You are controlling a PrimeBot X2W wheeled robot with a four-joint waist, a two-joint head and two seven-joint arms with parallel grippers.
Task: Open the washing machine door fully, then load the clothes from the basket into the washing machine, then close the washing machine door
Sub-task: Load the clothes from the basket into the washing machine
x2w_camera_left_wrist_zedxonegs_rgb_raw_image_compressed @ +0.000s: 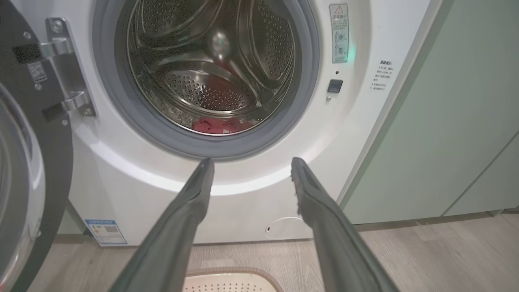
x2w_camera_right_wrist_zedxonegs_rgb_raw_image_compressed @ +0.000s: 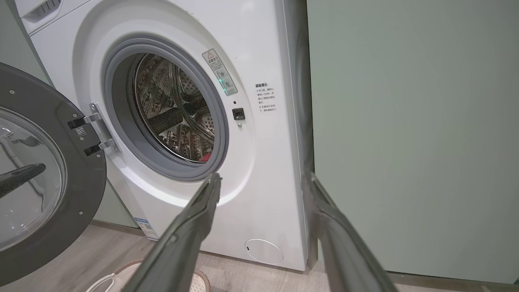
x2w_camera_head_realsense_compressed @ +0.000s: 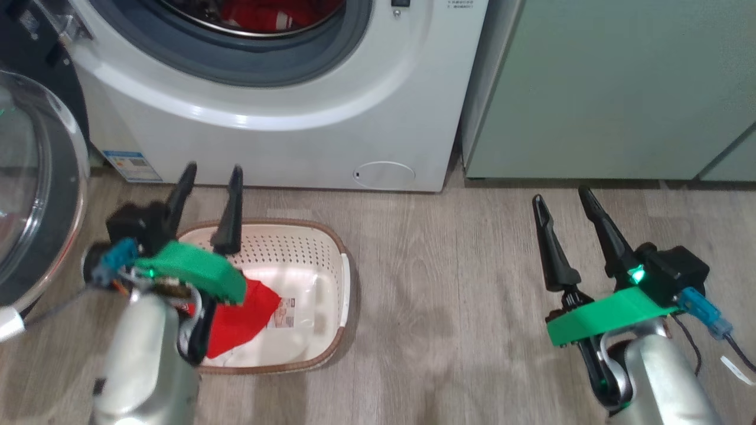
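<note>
The washing machine stands with its door swung wide open to the left. Red clothes lie at the bottom of the drum, also seen as red clothes in the left wrist view. On the floor in front sits the basket with a red garment in it, partly hidden by my left arm. My left gripper hangs open and empty over the basket's far-left edge, pointing at the drum. My right gripper is open and empty above the bare floor to the right.
Pale green cabinets stand tight against the machine's right side. A small round white flap sits low on the machine's front. Wooden floor stretches between the basket and my right arm. The open door takes up the left.
</note>
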